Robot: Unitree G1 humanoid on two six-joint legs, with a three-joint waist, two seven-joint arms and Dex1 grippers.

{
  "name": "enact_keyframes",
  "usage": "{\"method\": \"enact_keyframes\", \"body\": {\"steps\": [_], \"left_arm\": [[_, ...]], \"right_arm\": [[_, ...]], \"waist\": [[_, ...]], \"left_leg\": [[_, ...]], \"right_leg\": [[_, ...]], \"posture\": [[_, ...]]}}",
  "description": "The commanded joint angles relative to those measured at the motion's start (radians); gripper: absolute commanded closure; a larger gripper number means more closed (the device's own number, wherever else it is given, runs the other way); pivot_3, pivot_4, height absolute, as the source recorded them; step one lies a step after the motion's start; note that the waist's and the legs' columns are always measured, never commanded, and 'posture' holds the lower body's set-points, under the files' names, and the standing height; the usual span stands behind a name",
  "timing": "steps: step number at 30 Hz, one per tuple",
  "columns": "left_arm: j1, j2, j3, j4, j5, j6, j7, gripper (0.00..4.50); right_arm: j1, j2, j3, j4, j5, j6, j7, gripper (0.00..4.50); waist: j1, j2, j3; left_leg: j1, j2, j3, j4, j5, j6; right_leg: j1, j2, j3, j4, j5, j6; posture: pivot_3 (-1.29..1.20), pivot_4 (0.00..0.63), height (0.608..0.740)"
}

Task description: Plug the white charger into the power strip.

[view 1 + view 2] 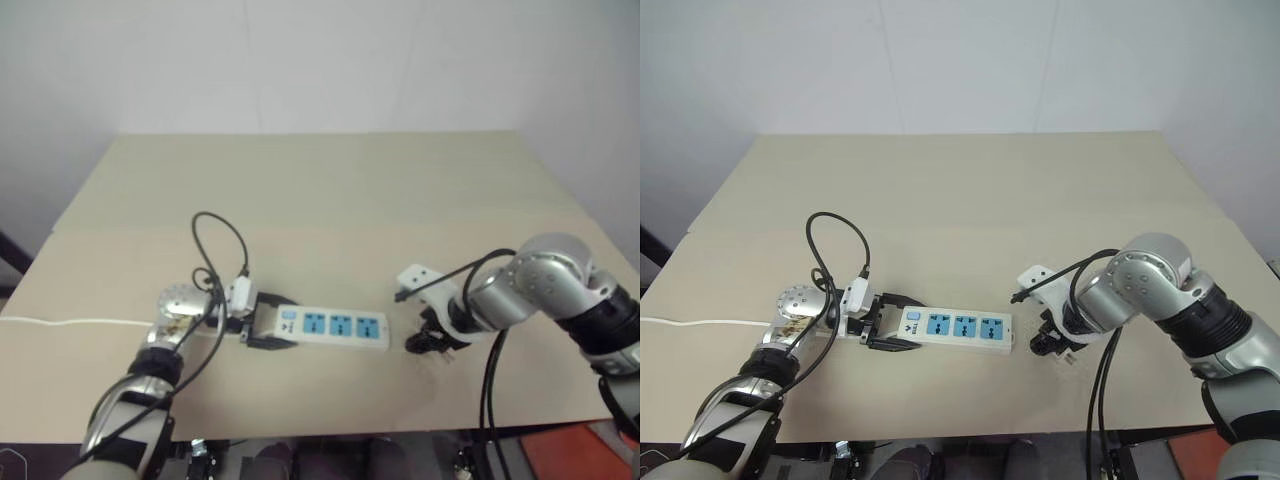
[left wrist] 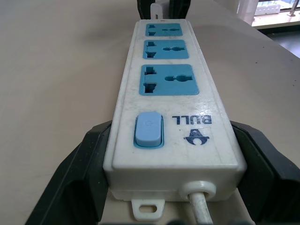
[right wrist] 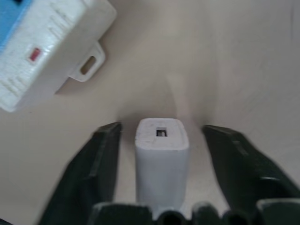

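Here the long white plastic power strip [image 2: 171, 101] with blue socket faces lies on the beige tabletop [image 1: 330, 190], its cord end clamped by the left gripper [image 1: 890, 322]. Just past its far end, the right gripper [image 3: 161, 173] straddles the small white cube-like charger [image 3: 161, 157], fingers [image 3: 96, 168] apart, not touching it.

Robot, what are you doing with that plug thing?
The left gripper is clamped on the cord end of the power strip, holding it flat on the table. The right gripper points down over the white charger, which stands between its jaws just past the strip's far end. It isn't plugged in yet.
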Motion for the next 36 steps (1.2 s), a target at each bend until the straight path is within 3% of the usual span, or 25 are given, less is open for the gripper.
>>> {"method": "enact_keyframes", "body": {"steps": [1,3,11,15,20,26,30,36], "left_arm": [[-0.001,0.0,-0.013,-0.002,0.033,0.004,-0.005,1.22],[-0.003,0.0,-0.015,-0.001,0.036,0.004,-0.005,1.22],[-0.011,-0.006,-0.013,-0.027,0.034,0.043,0.014,1.22],[-0.017,-0.029,-0.019,-0.044,0.043,0.062,0.04,1.22],[-0.025,-0.055,-0.016,-0.065,0.055,0.1,0.082,1.22],[-0.022,-0.06,-0.027,-0.103,0.086,0.133,0.122,1.22],[-0.028,-0.05,-0.034,-0.098,0.115,0.134,0.144,1.22],[-0.03,-0.051,-0.033,-0.086,0.124,0.126,0.183,1.22]], "right_arm": [[-0.001,-0.011,-0.023,-0.004,0.039,0.008,-0.033,2.64],[-0.003,-0.008,-0.024,-0.001,0.049,0.008,-0.045,3.35],[-0.066,-0.063,-0.032,-0.082,0.037,0.008,-0.011,3.39],[-0.123,-0.091,-0.098,-0.163,-0.119,-0.023,0.117,3.39],[-0.013,-0.092,-0.244,-0.225,-0.362,-0.4,0.454,3.39],[0.185,0.101,-0.306,-0.184,-0.58,-0.851,0.799,3.39],[0.251,0.288,-0.349,-0.065,-0.624,-0.997,0.91,3.39],[0.263,0.456,-0.429,0.11,-0.601,-1.111,1.153,3.39]], "waist": [[0.0,0.0,0.0],[0.0,0.0,0.0],[0.0,0.0,0.0],[0.001,0.0,0.0],[0.006,0.0,0.0],[-0.003,0.0,0.0],[-0.004,0.0,0.0],[-0.002,0.0,0.0]], "left_leg": [[0.0,0.0,0.0,0.0,0.0,0.0],[0.0,0.0,0.0,0.0,0.0,0.0],[0.0,0.0,0.0,0.0,0.0,0.001],[0.0,0.0,0.0,0.0,-0.001,0.002],[0.0,0.0,0.0,0.001,-0.001,0.003],[0.0,0.0,0.001,0.005,-0.001,0.002],[0.001,0.0,0.001,0.007,0.001,-0.001],[0.001,0.0,0.001,0.007,0.002,-0.003]], "right_leg": [[0.0,0.0,0.0,0.0,0.0,0.0],[0.0,0.0,0.0,0.0,0.0,0.0],[0.0,0.0,0.0,0.0,0.0,0.0],[0.0,0.0,0.0,0.0,0.0,0.0],[0.002,0.001,-0.001,0.0,0.0,0.001],[0.003,0.002,0.0,0.0,0.001,0.002],[0.004,0.003,0.001,0.001,0.001,0.002],[0.003,0.003,0.001,0.001,0.001,0.002]], "posture": [[0.0,0.15,0.74],[0.0,0.15,0.74],[0.0,0.15,0.74],[0.0,0.15,0.74],[0.0,0.15,0.74],[0.0,0.15,0.74],[0.0,0.15,0.74],[0.0,0.15,0.74]]}}
